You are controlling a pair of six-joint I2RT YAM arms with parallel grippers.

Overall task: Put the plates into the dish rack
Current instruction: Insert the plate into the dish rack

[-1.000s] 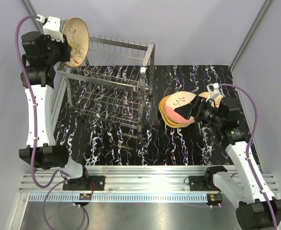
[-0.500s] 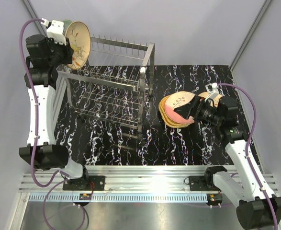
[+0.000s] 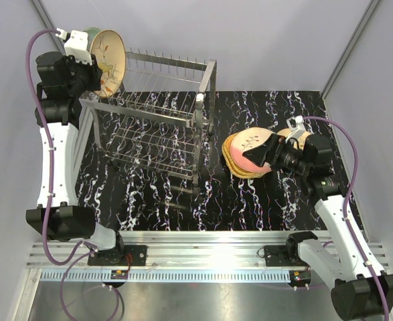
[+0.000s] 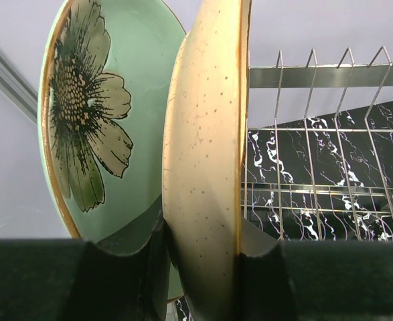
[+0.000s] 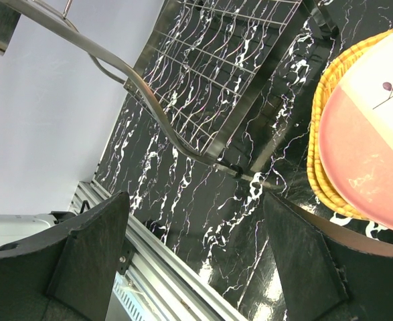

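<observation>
My left gripper (image 4: pixel 203 249) is shut on the lower rim of a speckled cream plate (image 4: pixel 206 154), held upright on edge over the far left end of the dish rack (image 3: pixel 156 114). In the top view this cream plate (image 3: pixel 108 61) faces right. A mint-green plate with a flower (image 4: pixel 109 120) stands upright close behind it. The rack's top prongs (image 4: pixel 317 73) run off to the right. My right gripper (image 5: pixel 196 234) is open and holds nothing. It hovers at the near edge of a stack of plates (image 3: pixel 246 154) topped by a pink-cream plate (image 5: pixel 377 134) on orange wicker ones (image 5: pixel 319 157).
The rack's looped end handle (image 5: pixel 149 100) and lower tier lie ahead of the right gripper. A black marbled mat (image 3: pixel 250 200) covers the table. An aluminium rail (image 3: pixel 203 251) runs along the near edge, and grey walls close in on both sides.
The left arm has hardly moved at the rack's left end and still holds the cream plate upright, with the green plate behind it. The right arm has barely moved.
</observation>
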